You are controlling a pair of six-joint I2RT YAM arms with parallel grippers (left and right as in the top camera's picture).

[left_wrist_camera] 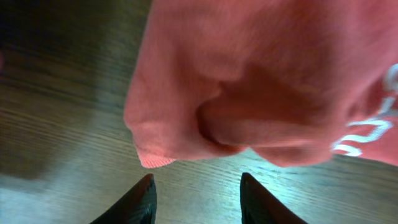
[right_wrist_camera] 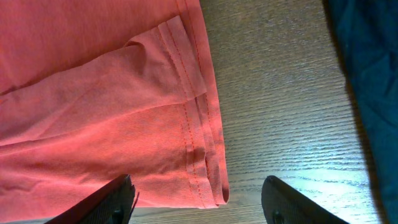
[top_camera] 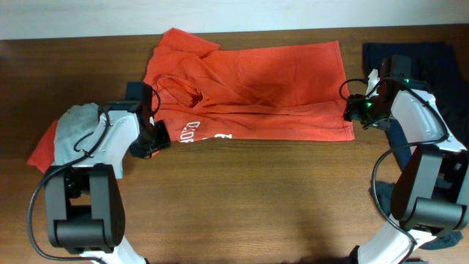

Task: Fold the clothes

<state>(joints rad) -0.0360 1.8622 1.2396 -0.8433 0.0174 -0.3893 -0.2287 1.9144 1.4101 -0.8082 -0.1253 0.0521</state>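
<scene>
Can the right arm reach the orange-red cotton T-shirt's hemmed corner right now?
Probably yes: the right gripper hangs open over that corner of the orange-red cotton T-shirt, nothing covering it; the dark navy garment lies aside.

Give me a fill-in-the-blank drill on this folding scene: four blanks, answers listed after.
1. The T-shirt on the table carries lettering printed in ____.
2. The left hand, fingers apart, holds ____.
3. In the overhead view, the dark navy garment lies to the ____ of the T-shirt.
4. The right hand, beside the T-shirt's hem, is ____.

Missing words: white; nothing; right; open.
</scene>
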